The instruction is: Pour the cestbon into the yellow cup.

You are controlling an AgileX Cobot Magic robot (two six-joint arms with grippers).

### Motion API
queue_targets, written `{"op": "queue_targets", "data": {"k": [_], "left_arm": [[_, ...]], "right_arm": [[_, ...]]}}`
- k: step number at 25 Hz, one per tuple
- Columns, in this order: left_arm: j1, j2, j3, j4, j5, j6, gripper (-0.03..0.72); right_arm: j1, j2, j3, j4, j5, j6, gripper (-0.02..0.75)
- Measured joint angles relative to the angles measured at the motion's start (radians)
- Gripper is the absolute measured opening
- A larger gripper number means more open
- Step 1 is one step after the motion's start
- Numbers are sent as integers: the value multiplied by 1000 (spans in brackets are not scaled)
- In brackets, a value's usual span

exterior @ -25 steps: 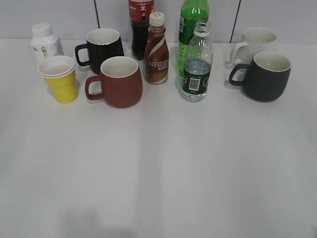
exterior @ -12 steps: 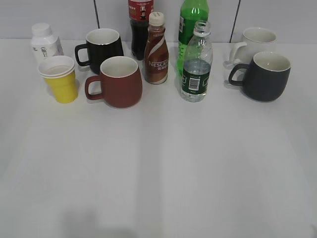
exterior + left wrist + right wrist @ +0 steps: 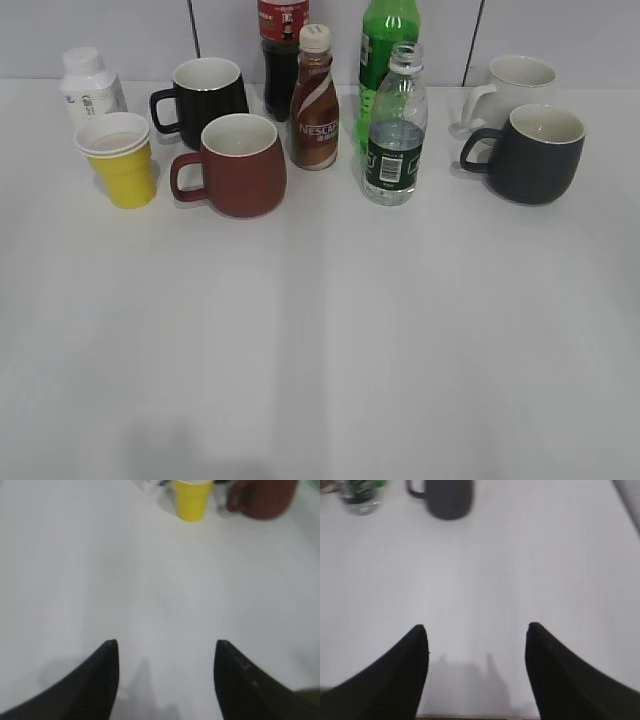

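The cestbon (image 3: 396, 130), a clear ribbed bottle with a dark green label and no cap, stands upright at the back centre-right of the white table; its base shows at the top left of the right wrist view (image 3: 359, 497). The yellow cup (image 3: 120, 160) stands upright at the back left and shows at the top of the left wrist view (image 3: 191, 499). My left gripper (image 3: 166, 645) is open and empty over bare table, far in front of the cup. My right gripper (image 3: 476, 629) is open and empty, far in front of the bottle. Neither gripper shows in the exterior view.
A dark red mug (image 3: 237, 165) stands right of the cup, a black mug (image 3: 205, 95) and a white pill bottle (image 3: 88, 85) behind. A Nescafe bottle (image 3: 316, 100), cola bottle (image 3: 283, 45) and green soda bottle (image 3: 388, 45) crowd the cestbon. A dark grey mug (image 3: 532, 152) and white mug (image 3: 515, 85) stand right.
The objects sit very slightly further left in the exterior view than a second ago; nothing on the table has otherwise moved.
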Motion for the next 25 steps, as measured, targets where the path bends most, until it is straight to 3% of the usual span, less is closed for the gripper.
{"op": "queue_targets", "data": {"k": [5,25], "left_arm": [[79,-101,0,0,-2,0,426],[82,-113,0,-1,-2,0,311]], "right_arm": [[-81,0,0,0,-1,0,459],[-82,0,0,1,-2,0,459]]}}
